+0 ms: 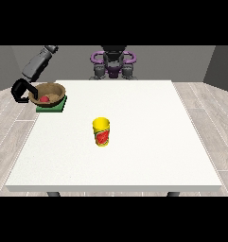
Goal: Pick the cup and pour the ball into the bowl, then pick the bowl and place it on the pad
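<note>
Now the brown wooden bowl (48, 92) sits on the green square pad (52, 105) at the white worktop's (134, 156) far corner, view's left, w/ a red ball (44, 99) inside. Black hand (19, 90) at view's left is at the bowl's rim; fingers curled, can't tell if gripping. Yellow cup (101, 132) w/ red label stands upright mid-worktop.

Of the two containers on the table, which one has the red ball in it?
The brown bowl, sitting on the green pad at the table's far corner on the view's left, holds the red ball. The yellow cup stands upright mid-table, apart.
</note>
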Controlling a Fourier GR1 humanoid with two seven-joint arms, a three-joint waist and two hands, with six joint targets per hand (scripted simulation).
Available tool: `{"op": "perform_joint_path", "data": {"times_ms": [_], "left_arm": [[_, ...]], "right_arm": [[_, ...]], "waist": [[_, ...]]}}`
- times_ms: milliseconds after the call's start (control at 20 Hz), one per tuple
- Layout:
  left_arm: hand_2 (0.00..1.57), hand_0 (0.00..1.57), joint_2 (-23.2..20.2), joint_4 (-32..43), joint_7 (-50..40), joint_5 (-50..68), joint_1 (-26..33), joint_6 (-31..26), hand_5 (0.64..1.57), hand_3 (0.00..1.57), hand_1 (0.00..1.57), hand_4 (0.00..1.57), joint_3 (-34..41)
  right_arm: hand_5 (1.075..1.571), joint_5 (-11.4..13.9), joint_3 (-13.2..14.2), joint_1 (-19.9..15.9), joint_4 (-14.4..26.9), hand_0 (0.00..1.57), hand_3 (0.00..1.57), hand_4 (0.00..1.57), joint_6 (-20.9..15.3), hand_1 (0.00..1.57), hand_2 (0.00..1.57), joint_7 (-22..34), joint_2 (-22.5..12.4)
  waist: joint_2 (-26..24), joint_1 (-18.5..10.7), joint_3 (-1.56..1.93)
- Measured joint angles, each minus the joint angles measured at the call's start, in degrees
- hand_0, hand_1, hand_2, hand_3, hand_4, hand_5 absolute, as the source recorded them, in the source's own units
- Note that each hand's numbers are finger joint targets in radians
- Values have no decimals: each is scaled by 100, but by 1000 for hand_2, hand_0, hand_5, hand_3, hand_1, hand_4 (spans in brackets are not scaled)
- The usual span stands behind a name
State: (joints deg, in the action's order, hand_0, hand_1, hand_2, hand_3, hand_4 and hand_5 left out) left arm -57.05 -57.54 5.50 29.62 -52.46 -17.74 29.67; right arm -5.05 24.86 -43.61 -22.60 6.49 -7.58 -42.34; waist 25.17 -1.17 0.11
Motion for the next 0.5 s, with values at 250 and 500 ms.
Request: {"op": "perform_joint_path", "data": {"times_ms": [250,500], "left_arm": [[0,0,-116,-77,-105,121,37,-17,1515,0,0,0,72],[0,0,-11,6,14,130,219,-99,1515,0,0,0,45]], "right_arm": [[1513,-56,90,-75,106,477,692,0,47,477,543,55,-232],[1467,-192,187,-268,75,134,375,0,280,134,280,328,-516]], "waist": [[29,7,-1],[-107,30,-6]]}}
